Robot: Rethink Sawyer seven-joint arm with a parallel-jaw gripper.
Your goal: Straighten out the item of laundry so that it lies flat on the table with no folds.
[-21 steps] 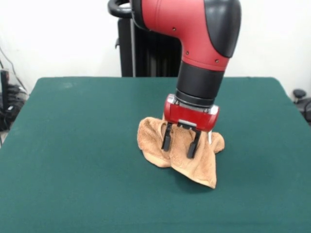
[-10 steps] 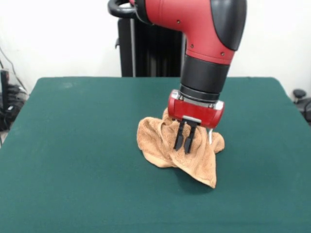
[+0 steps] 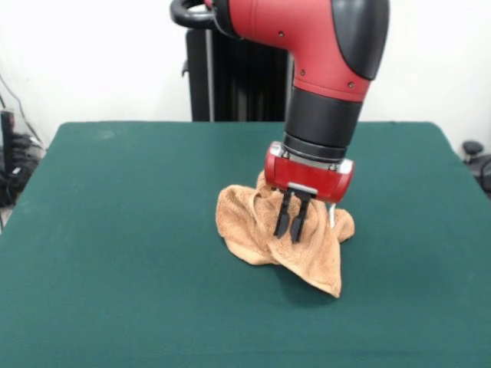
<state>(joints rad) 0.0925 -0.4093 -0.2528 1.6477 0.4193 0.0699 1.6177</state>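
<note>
The item of laundry [image 3: 244,224], a tan-orange terry towel, lies crumpled in a heap near the middle of the dark green table [image 3: 115,207]. One corner trails toward the near right. A white label edge peeks out at its right side. My gripper [image 3: 289,233] comes down at a slant onto the top of the heap. Its two black fingers are drawn close together and pinch a raised fold of the towel. The red arm hides the towel's far part.
Bare green tabletop surrounds the towel on all sides. Dark cables and equipment sit off the table at the left edge [image 3: 11,165], and a dark object stands at the right edge [image 3: 477,157].
One second ago the fingers stood spread apart over the towel; they have since closed together on a fold. The wrist shifted slightly right. Nothing moved in the last half second.
</note>
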